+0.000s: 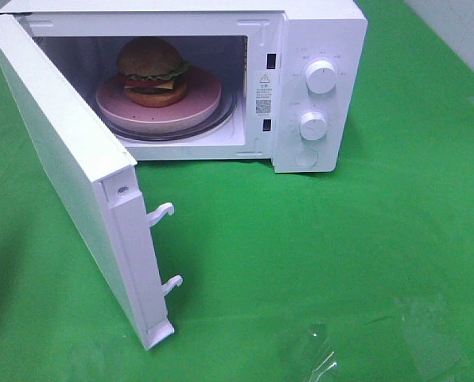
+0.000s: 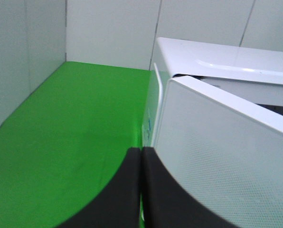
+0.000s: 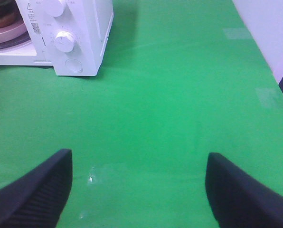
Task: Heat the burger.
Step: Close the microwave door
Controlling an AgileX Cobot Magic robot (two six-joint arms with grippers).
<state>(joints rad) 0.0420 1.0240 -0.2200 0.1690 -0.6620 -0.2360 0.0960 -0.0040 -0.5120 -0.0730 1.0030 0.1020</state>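
Microwave (image 1: 316,32) stands on green cloth (image 1: 364,255), door (image 1: 54,159) swung wide to the left side, two latch hooks (image 1: 164,212) showing on its free edge. Burger (image 1: 151,70) sits inside the cavity, upright on a pink plate (image 1: 197,107), which rests on the glass turntable (image 1: 221,123).

Left gripper (image 2: 140,154): jaws clenched, the two dark fingers (image 2: 122,190) pressed flat together, nothing between them. It points along the outer face of the open door, close beside the door's perforated white panel; cannot tell whether it touches.

Right gripper (image 3: 139,161): jaws released and spread wide, empty, only bare cloth between the fingers (image 3: 37,190). It hangs high over the cloth, aimed toward the microwave's control side, well apart from it. The two knobs (image 3: 64,41) face it, and an edge of the burger shows in the cavity.
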